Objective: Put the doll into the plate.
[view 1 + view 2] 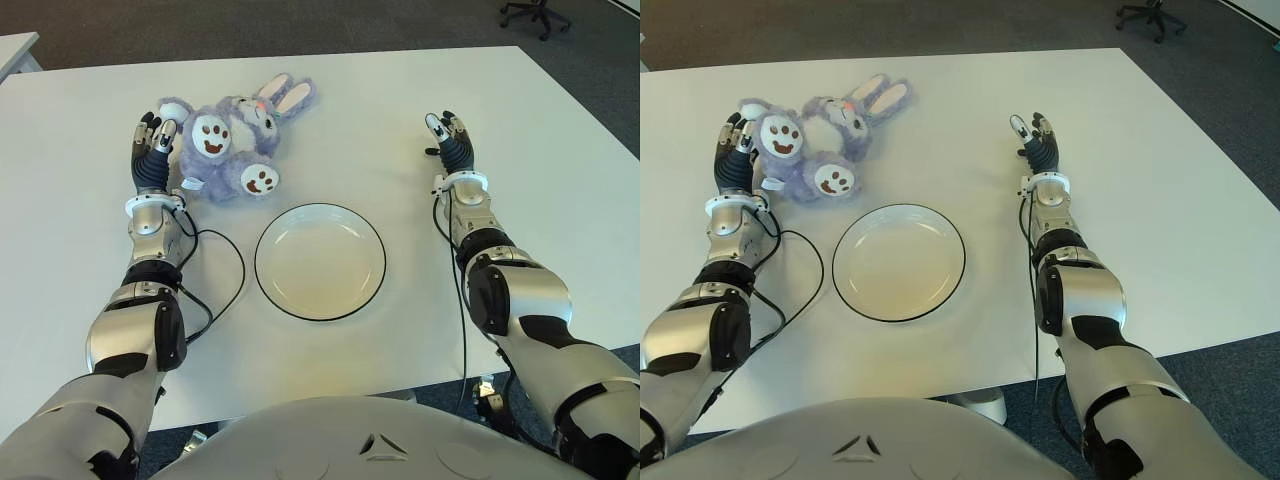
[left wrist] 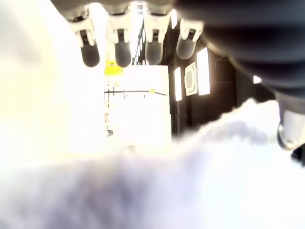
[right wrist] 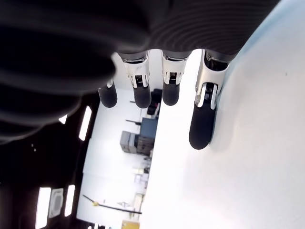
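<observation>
doll (image 1: 233,146): lilac-purple plush, white soles with brown paw prints, pink inner ears
plate (image 1: 320,261): cream-white, thin black rim
table (image 1: 560,190): plain white
left hand (image 1: 152,150): black fingers, silver wrist
right hand (image 1: 449,140): black fingers, silver wrist
floor (image 1: 300,25): dark grey

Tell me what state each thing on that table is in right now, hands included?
Fluffy purple rabbit doll: lying on the white table, outside the plate, not gripped.
Round white plate with black rim: empty, flat on the table, near side of the doll.
Left hand: fingers open, right beside the doll's left side.
Right hand: fingers open, holding nothing, right of the plate.
</observation>
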Controlling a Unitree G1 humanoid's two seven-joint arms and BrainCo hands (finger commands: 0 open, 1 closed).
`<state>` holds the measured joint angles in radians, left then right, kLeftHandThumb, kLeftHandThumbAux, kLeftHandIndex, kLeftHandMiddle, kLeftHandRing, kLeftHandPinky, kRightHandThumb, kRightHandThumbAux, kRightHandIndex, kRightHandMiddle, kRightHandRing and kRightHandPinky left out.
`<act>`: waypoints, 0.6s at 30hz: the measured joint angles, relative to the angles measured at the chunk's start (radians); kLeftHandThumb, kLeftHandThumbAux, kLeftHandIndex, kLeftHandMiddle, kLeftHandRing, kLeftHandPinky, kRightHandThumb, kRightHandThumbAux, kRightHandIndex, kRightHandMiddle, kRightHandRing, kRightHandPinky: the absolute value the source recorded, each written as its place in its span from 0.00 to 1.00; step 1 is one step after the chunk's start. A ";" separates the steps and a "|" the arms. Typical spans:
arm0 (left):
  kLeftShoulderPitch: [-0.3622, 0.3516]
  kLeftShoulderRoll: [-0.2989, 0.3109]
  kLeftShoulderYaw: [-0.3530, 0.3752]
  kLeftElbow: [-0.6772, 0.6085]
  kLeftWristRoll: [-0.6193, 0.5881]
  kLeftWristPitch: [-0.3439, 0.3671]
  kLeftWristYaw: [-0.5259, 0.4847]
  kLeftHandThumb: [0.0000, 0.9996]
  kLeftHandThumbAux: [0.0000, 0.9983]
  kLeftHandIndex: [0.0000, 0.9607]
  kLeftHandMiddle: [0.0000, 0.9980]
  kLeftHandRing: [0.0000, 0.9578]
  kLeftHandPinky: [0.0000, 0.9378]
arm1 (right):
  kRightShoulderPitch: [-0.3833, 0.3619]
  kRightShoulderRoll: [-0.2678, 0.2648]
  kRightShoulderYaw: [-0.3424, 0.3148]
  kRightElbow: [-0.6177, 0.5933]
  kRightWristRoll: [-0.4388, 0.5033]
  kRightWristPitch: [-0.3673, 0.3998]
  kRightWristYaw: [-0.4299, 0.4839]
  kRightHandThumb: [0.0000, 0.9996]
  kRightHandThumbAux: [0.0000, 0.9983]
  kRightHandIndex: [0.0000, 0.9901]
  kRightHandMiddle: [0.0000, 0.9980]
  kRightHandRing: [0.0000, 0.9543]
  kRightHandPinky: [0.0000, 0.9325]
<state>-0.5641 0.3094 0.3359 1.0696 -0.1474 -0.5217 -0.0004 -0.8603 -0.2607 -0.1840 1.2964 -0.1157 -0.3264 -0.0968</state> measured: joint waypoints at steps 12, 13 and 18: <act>0.009 0.020 0.005 0.000 -0.005 -0.021 -0.011 0.00 0.34 0.00 0.07 0.09 0.06 | 0.000 0.000 0.003 0.000 -0.001 0.000 -0.002 0.00 0.37 0.00 0.00 0.00 0.00; 0.010 0.022 0.005 0.000 -0.007 -0.024 -0.015 0.00 0.34 0.00 0.07 0.09 0.06 | 0.000 0.000 0.005 0.000 -0.002 0.000 -0.003 0.00 0.37 0.00 0.00 0.00 0.00; 0.016 0.029 0.007 -0.003 -0.013 -0.038 -0.037 0.00 0.33 0.00 0.07 0.08 0.05 | -0.001 -0.001 0.008 0.000 -0.003 0.000 -0.003 0.00 0.36 0.00 0.00 0.00 0.00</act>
<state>-0.5478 0.3385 0.3427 1.0665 -0.1606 -0.5594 -0.0379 -0.8608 -0.2613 -0.1764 1.2964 -0.1191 -0.3264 -0.1000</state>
